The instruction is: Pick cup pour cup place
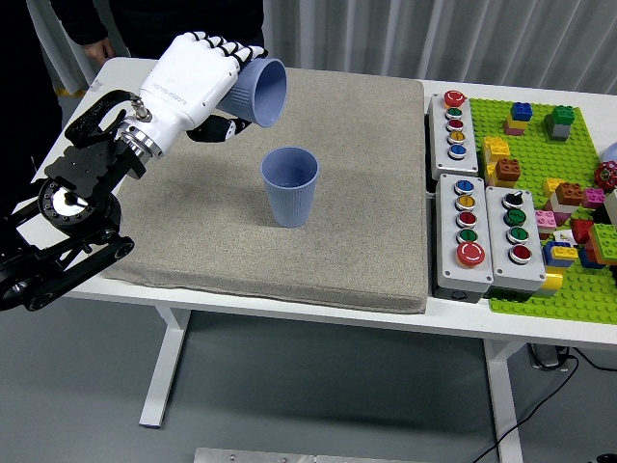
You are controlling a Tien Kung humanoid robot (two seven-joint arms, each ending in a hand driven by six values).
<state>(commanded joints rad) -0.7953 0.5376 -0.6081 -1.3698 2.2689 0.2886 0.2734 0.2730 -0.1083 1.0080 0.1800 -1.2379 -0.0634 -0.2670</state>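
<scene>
Left robot hand [198,77], white glossy shell with black-tipped fingers, clenched around a blue ribbed plastic cup [259,92]. Cup held tipped on its side, open mouth facing right and slightly down, raised clear of the mat. Black jointed metal forearm runs back from the wrist toward the lower left.

Below and to the right of the hand: a second blue ribbed plastic cup [289,186], upright, tapered, standing on a coarse grey-beige fabric mat [366,231]. The two cups are apart, not touching. Contents of either cup cannot be made out.

The mat is thick, square-cornered, and covers part of the white desk [125,69].

Farther right of the hand, past the mat's edge: three grey button boxes [469,174] with round coloured buttons, then a green studded baseplate [540,154] carrying mixed coloured plastic bricks.

Behind the hand, at the desk's far edge, a person in dark clothing [193,17] stands.
</scene>
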